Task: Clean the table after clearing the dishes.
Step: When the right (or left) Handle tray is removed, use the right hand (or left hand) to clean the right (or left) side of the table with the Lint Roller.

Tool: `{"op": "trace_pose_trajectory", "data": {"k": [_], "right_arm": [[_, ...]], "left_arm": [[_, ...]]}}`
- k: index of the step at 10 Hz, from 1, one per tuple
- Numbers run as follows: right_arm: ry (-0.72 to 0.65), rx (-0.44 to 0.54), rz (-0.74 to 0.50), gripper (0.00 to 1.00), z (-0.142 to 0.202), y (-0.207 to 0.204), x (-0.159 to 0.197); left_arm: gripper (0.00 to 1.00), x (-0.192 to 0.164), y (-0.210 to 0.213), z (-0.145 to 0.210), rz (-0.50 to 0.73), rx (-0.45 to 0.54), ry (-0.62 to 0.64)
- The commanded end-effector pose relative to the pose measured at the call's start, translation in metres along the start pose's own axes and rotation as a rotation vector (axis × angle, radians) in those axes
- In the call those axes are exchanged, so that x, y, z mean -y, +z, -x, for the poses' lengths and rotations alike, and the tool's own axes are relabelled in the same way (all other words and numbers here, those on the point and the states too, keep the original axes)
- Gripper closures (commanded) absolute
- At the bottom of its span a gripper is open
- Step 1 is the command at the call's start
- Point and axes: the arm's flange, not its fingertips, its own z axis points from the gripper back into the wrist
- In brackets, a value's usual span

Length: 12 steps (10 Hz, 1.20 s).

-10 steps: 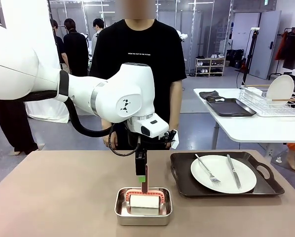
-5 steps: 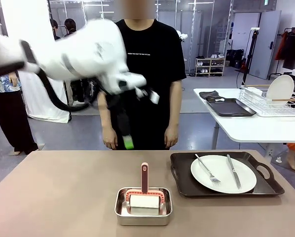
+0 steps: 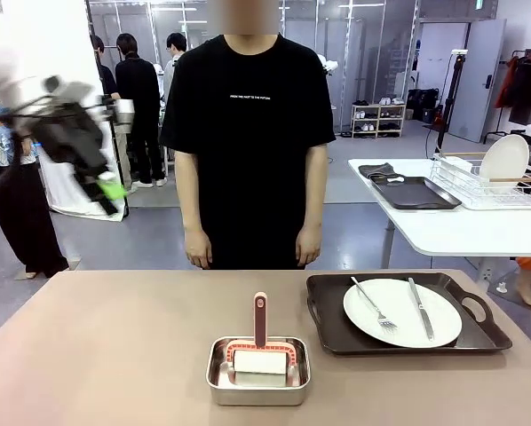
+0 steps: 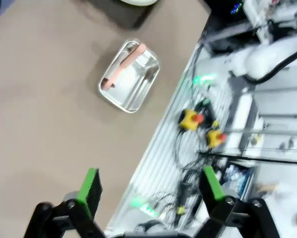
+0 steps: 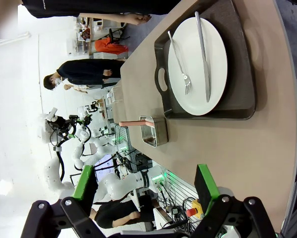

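Note:
On the brownish table (image 3: pixel 114 355) a dark brown tray (image 3: pixel 323 311) at the right holds one of the dishes, a white plate (image 3: pixel 394 297), with a fork (image 3: pixel 372 304) and a knife (image 3: pixel 419 309). My left gripper (image 3: pixel 106 188) hangs blurred, high at the far left, away from the table. Its wrist view shows it open and empty (image 4: pixel 151 186) above the table edge. My right gripper (image 5: pixel 144 183) is open and empty, well back from the plate (image 5: pixel 198 64) and tray (image 5: pixel 240 64).
A small steel pan (image 3: pixel 214 377) at the table's front middle holds a pink-handled tool (image 3: pixel 260 319) with a white block. A person (image 3: pixel 248 133) stands at the far edge, arms down. A white side table (image 3: pixel 461 231) with a wire rack stands at the back right.
My left gripper has lifted off the pink handle in the pan and swung up and away to the far left. The tool stays in the pan.

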Motion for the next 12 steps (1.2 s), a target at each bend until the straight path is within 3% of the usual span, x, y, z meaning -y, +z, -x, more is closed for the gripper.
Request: {"op": "trace_pose_trajectory", "data": {"k": [1,4,5,7,9,12], "right_arm": [[0.004,0.0,-0.002,0.0,0.002,-0.001,-0.003],[0.004,0.0,-0.002,0.0,0.002,-0.001,-0.003],[0.004,0.0,-0.002,0.0,0.002,-0.001,-0.003],[0.004,0.0,-0.002,0.0,0.002,-0.001,-0.003],[0.004,0.0,-0.002,0.0,0.002,-0.001,-0.003],[0.004,0.0,-0.002,0.0,0.002,-0.001,-0.003]], "left_arm": [[0.0,-0.031,0.013,0.062,0.128,0.28,0.137],[0.0,-0.099,0.044,0.193,0.177,0.598,0.384],[0.0,-0.116,0.04,0.229,0.22,0.651,0.435],[0.0,-0.145,0.031,0.291,0.318,0.78,0.429],[0.0,-0.161,0.019,0.333,0.363,0.808,0.465],[0.0,-0.176,0.016,0.333,0.391,0.776,0.496]]}}
